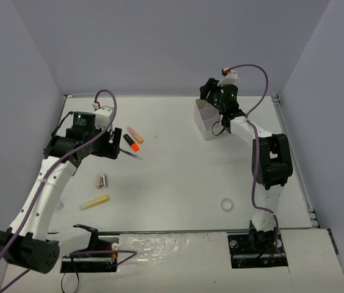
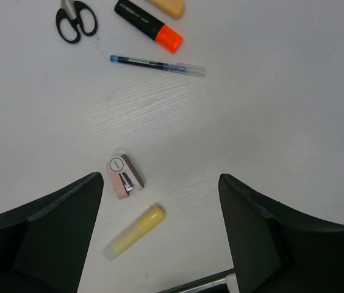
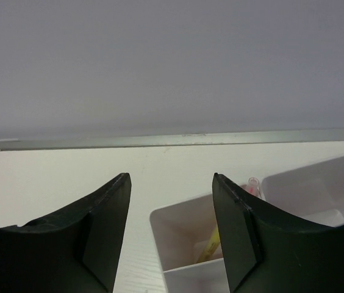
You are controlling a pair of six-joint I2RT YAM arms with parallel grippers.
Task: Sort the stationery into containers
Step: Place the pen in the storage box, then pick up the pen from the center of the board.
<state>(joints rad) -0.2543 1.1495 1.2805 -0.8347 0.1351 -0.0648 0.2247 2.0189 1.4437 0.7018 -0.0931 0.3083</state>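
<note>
My left gripper (image 1: 111, 150) is open and empty, above the table. In the left wrist view (image 2: 161, 183) a yellow highlighter (image 2: 135, 231) and a small pink stapler (image 2: 125, 177) lie under the open jaws. Farther off lie a blue pen (image 2: 158, 65), an orange-black highlighter (image 2: 147, 25), a peach highlighter (image 2: 167, 6) and black scissors (image 2: 75, 21). My right gripper (image 1: 211, 99) is open and empty over the white organiser box (image 1: 206, 126). In the right wrist view (image 3: 171, 180) a box compartment (image 3: 184, 268) holds a yellow item (image 3: 211, 247); a pink pen (image 3: 254, 186) stands behind the right finger.
A white tape ring (image 1: 225, 205) lies on the table near the right arm's base. The yellow highlighter (image 1: 94, 202) and pink stapler (image 1: 102, 180) lie beside the left arm. Grey walls close in the table at the back and sides.
</note>
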